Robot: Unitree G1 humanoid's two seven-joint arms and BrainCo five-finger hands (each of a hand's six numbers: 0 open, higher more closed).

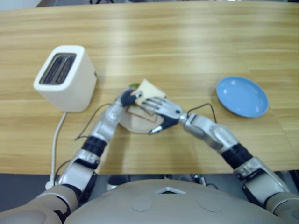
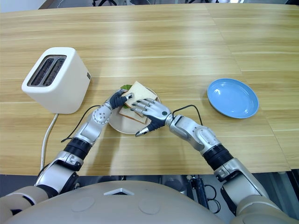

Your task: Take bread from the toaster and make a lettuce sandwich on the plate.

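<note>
A white toaster (image 2: 56,84) stands at the left, both slots dark. In front of me a cream plate (image 2: 122,126) carries a bread slice (image 2: 128,113) lying flat. A second bread slice (image 2: 138,90) is tilted above it, far corner raised. Green lettuce (image 2: 126,87) peeks out at its left edge. My left hand (image 2: 117,99) is curled on the tilted slice's left corner. My right hand (image 2: 152,112) lies with its fingers stretched over that slice's near edge, thumb pointing back toward me over the plate rim.
An empty blue plate (image 2: 232,98) sits at the right of the wooden table (image 2: 187,46). The toaster's white cord (image 2: 46,140) runs to the near edge, and thin black cables (image 2: 187,108) lie near both wrists.
</note>
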